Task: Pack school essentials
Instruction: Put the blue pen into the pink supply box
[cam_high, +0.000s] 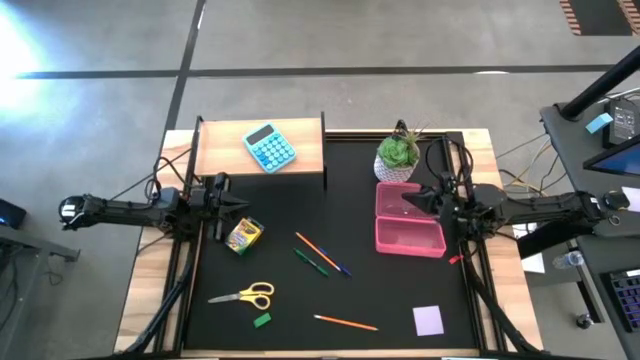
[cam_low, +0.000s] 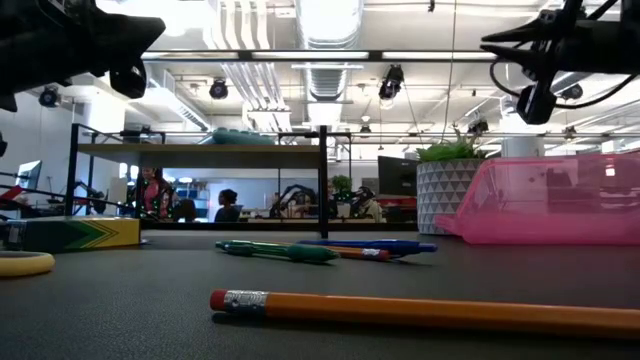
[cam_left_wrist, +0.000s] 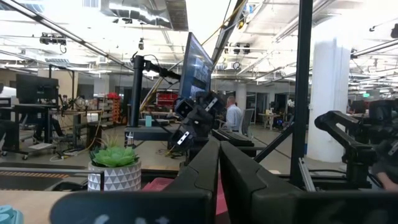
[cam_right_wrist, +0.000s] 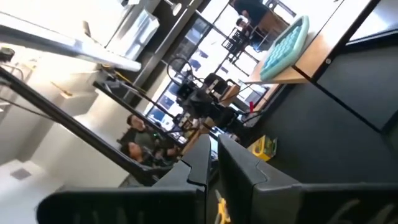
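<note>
Pink box (cam_high: 409, 233) holds nothing visible; both end effectors (cam_high: 244, 207) (cam_high: 408, 202) pressed together, pinching nothing

Open-plan robotics lab: exposed ceiling ducts (cam_low: 330, 25), monitors (cam_left_wrist: 198, 65), metal shelving (cam_low: 200, 152), people at workstations (cam_low: 228, 206).

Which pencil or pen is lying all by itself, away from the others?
The orange pencil near the lilac notepad. The other orange pencil, green pen and blue pen lie bunched together mid-table.
</note>
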